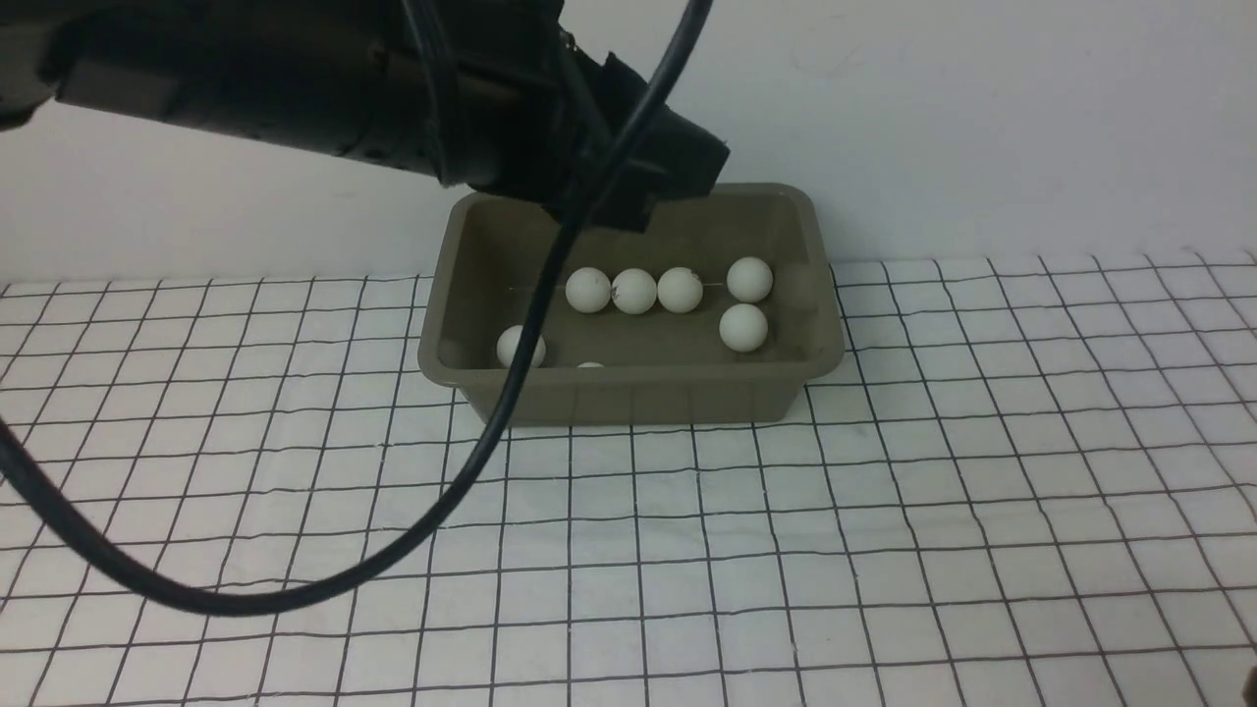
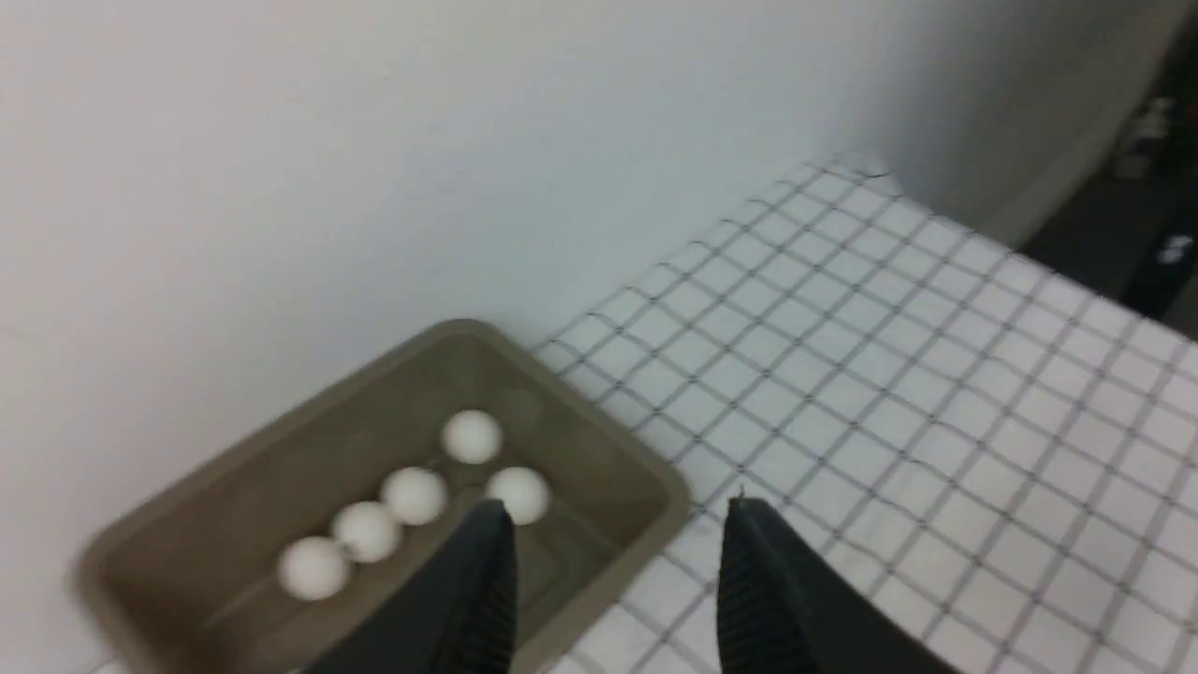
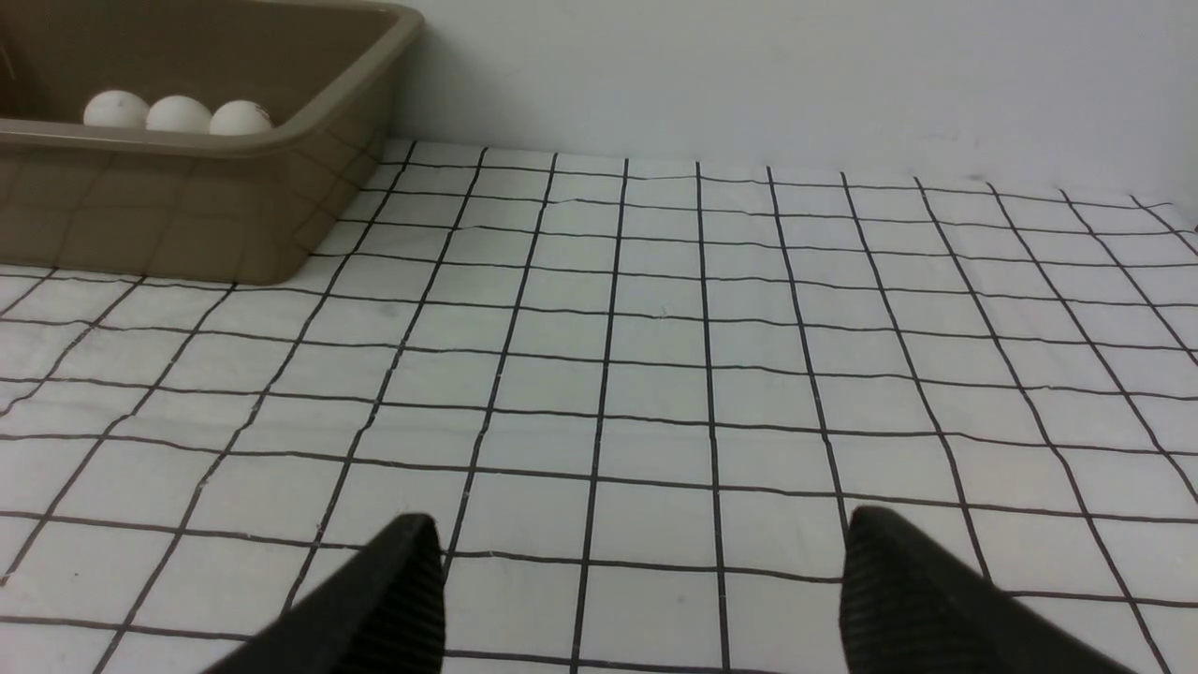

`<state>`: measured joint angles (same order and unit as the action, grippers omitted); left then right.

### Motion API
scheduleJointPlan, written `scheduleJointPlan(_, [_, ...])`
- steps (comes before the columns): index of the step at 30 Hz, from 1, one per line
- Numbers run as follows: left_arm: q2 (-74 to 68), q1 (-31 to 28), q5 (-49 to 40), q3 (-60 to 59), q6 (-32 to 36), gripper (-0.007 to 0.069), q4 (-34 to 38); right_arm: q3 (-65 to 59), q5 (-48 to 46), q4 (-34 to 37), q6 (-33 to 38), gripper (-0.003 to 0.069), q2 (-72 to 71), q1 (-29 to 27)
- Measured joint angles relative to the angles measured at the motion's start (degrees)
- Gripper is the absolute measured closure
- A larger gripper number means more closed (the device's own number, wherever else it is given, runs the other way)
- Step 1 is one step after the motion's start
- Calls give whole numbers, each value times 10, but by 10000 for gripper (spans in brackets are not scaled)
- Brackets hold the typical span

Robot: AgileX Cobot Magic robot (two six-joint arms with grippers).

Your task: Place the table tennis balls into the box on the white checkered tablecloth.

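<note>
Seven balls (image 1: 680, 290), all inside the box (image 1: 638, 395), none on the cloth (image 1: 884, 550). Far left: left arm (image 1: 295, 88) reaching in high across the frame, ending above the box. Left gripper (image 2: 618, 510) seen from its wrist with fingers apart and nothing between them, poised over the box's near right rim. Black cable (image 1: 471, 462) looping down from that arm, crossing the box's left part and partly covering one ball by the left wall.

Box set long axis left to right, parallel to the wall (image 1: 982, 118) and close against it, opening upward. Inside, left to right: the cable-crossed ball, one barely showing above the front rim, three touching in a row along the back, two more near the right wall, one behind the other.

Right of the box: plenty of bare checkered cloth, slightly wrinkled, running to the table's right edge. In front of the box also wide bare cloth, only the cable hanging over it. Right gripper (image 3: 646, 538) low over the cloth, well apart from the box, fingers spread wide, gripping nothing.
</note>
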<state>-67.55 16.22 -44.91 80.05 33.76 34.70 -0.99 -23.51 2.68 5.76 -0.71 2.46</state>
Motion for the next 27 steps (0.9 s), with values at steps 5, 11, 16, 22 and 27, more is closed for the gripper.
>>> scheduleJointPlan(5, [133, -22, 2, -73, -120, 346, -206, 0, 0, 0, 0, 144, 0, 0])
scheduleJointPlan(11, [279, -26, 62, -268, -317, 346, -356, 0, 0, 0, 0, 144, 0, 0])
scheduleJointPlan(16, [358, -66, 81, -441, -379, 346, -396, 0, 0, 0, 0, 144, 0, 0])
scheduleJointPlan(22, [431, -99, 174, -606, -385, 346, -409, 0, 0, 0, 0, 144, 0, 0])
scheduleJointPlan(27, [514, -111, 231, -698, -385, 346, -420, 0, 0, 0, 0, 144, 0, 0])
